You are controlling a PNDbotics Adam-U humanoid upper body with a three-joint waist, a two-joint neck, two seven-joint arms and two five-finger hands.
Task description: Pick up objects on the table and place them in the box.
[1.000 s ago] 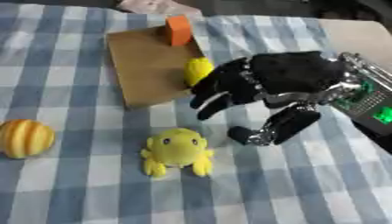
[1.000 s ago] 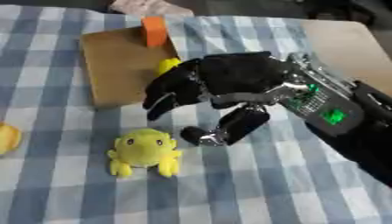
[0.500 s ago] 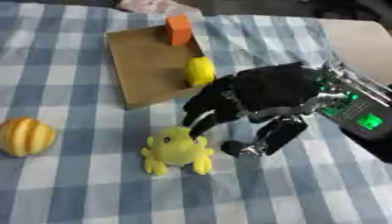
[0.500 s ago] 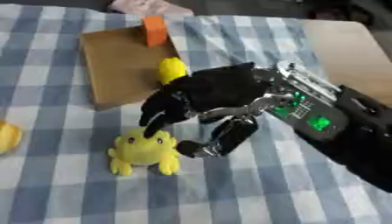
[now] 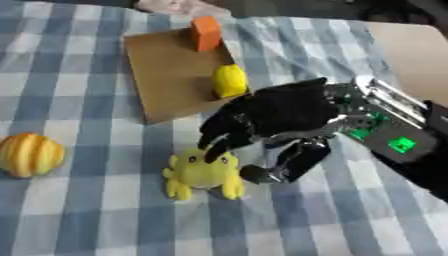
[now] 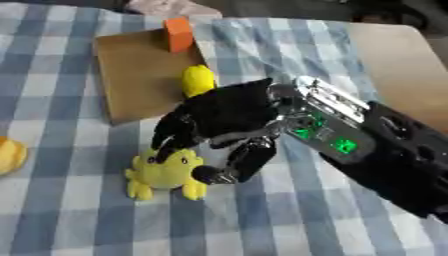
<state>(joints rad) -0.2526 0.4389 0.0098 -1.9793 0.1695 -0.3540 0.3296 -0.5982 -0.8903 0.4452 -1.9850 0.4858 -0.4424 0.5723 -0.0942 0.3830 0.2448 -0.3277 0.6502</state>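
The right hand (image 5: 280,112) hangs open over the yellow plush toy (image 5: 204,173) on the checked counter (image 5: 79,210), fingers just above its head, thumb apart, holding nothing, apparently ready to grasp it.

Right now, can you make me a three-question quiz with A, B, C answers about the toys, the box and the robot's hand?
1. Where is the orange block?
A. at the far edge of the cardboard box
B. beside the striped ball
C. under the hand

2. What colour is the crab toy?
A. orange
B. yellow
C. blue

3. What is the right hand doing?
A. resting far from every toy
B. lifting the lemon
C. open over the crab toy, fingertips just above its head

Answers: 1 A, the block stands on the box's far edge. 2 B, it is yellow all over. 3 C, thumb and fingers are spread around it, not closed.
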